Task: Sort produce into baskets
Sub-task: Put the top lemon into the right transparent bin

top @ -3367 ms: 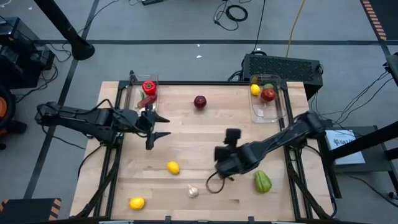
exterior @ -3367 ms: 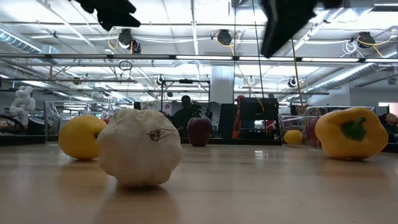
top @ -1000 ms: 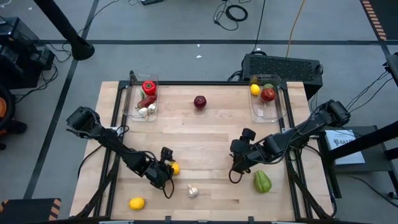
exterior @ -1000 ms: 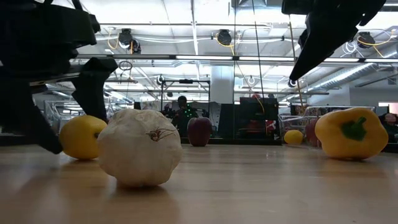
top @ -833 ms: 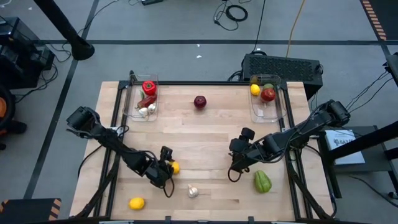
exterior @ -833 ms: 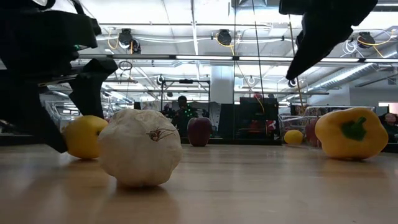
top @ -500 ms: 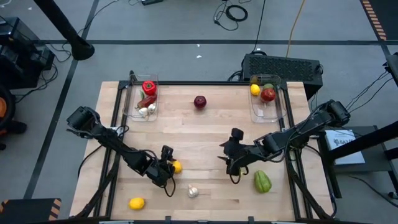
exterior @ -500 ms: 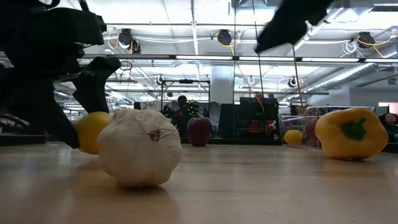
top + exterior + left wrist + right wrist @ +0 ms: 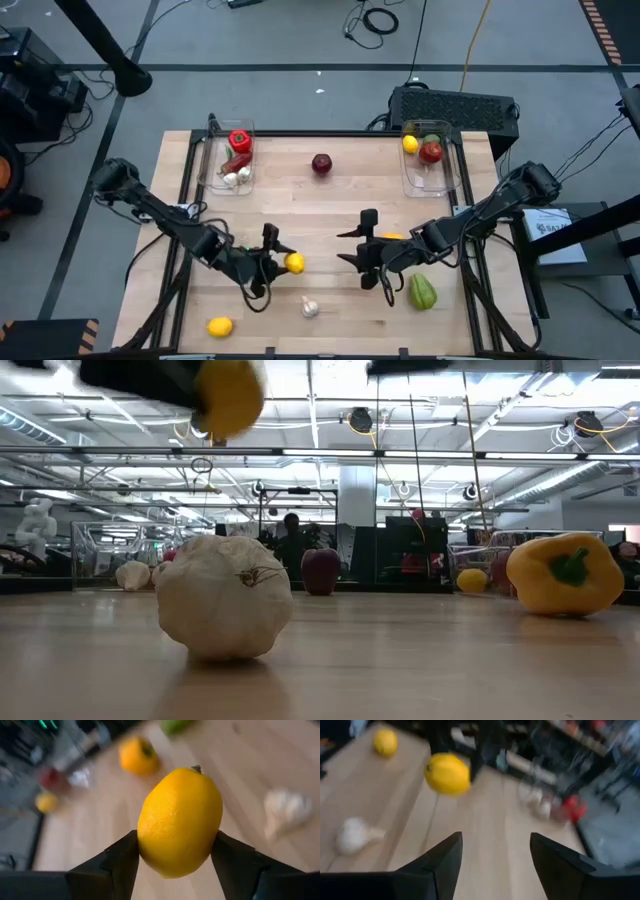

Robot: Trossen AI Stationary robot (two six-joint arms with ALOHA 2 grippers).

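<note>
On the wooden table [image 9: 330,215], lower centre of the high view, the left gripper [image 9: 283,262] pinches a lemon [image 9: 295,263] between its fingers (lifted, it seems, though the low view is blurred). The right gripper [image 9: 350,247] hangs just right of it, fingers spread, holding nothing. A garlic bulb [image 9: 311,308] lies below.

We see the table [image 9: 330,215] with one basket [image 9: 229,160] at its far left corner and the other basket [image 9: 432,158] at its far right. Between them lies an apple [image 9: 321,163]. The left gripper [image 9: 283,262] holds a lemon [image 9: 294,263] above mid-table, facing the right gripper [image 9: 351,247]. Nearer the front edge lie garlic [image 9: 310,308], another lemon [image 9: 220,326] left of it, and a chayote [image 9: 422,292] to the right.
</note>
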